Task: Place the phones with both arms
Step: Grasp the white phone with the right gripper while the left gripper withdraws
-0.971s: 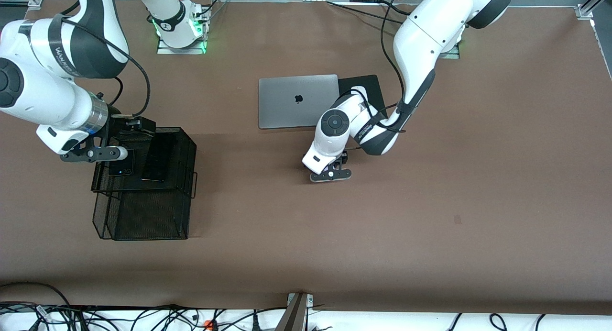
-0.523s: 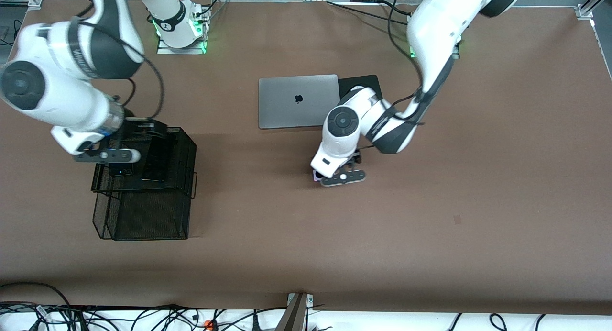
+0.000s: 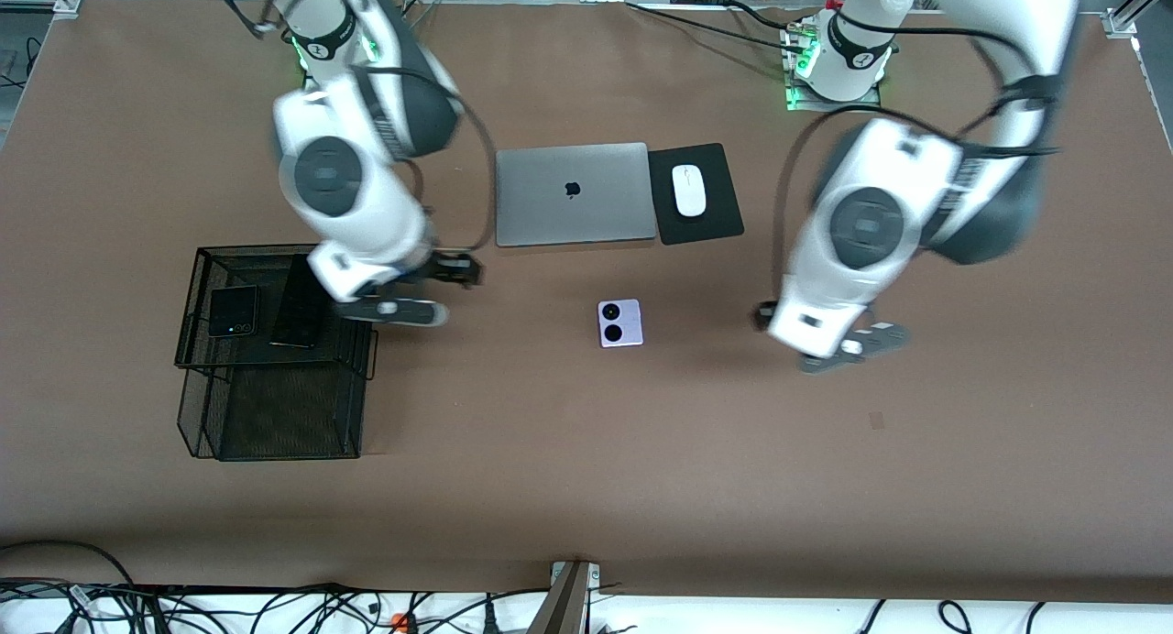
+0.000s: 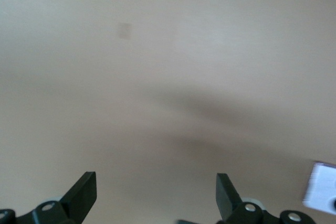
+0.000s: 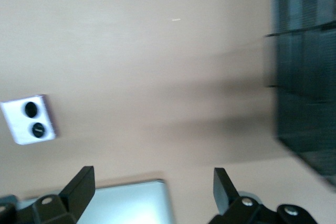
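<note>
Hanging wide open and empty, the left tool (image 3: 848, 350) is hovering over bare counter (image 3: 586, 487) toward the left arm's end. The right tool (image 3: 403, 310) is likewise gaping with nothing in it, over the counter just beside the black mesh basket (image 3: 275, 437). Between the two tools the lavender-white phone (image 3: 620, 323) is lying flat, lenses up, nearer the camera than the silver laptop (image 3: 571, 193). The black flip phone (image 3: 233, 311) and slim black phone (image 3: 298, 306) are sitting side by side on the basket's upper tier.

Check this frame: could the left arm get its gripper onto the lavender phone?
Probably yes. The lavender phone lies alone on bare table, nothing over it, and the left gripper hangs open beside it.
</note>
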You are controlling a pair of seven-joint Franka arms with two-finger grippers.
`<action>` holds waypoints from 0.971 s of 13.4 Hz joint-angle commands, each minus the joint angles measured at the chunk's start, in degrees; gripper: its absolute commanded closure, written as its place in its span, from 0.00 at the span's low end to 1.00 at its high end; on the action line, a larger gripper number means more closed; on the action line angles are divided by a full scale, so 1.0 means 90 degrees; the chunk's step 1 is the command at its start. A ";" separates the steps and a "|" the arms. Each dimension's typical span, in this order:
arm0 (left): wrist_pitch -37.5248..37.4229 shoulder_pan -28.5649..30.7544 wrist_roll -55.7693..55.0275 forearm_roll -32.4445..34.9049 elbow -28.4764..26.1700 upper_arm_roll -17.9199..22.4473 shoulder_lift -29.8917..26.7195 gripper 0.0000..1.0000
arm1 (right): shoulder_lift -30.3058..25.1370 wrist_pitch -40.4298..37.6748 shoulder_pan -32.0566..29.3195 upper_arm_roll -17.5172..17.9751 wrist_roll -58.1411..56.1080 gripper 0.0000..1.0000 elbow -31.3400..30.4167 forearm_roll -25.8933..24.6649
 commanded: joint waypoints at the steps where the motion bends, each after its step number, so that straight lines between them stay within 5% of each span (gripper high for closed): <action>1: -0.0214 0.0663 0.1373 0.0082 -0.0114 -0.0107 -0.0330 0.00 | 0.0923 0.0252 0.0173 0.0436 0.1000 0.00 0.0967 -0.0319; 7: -0.0771 0.2060 0.4597 -0.0374 -0.0104 -0.0108 -0.0877 0.00 | 0.2360 0.1091 0.1052 0.0535 0.2165 0.00 0.2161 -0.0692; 13: -0.1279 0.2493 0.5461 -0.0835 -0.0141 0.0057 -0.1657 0.00 | 0.3191 0.1786 0.1473 0.0535 0.2517 0.00 0.2533 -0.1033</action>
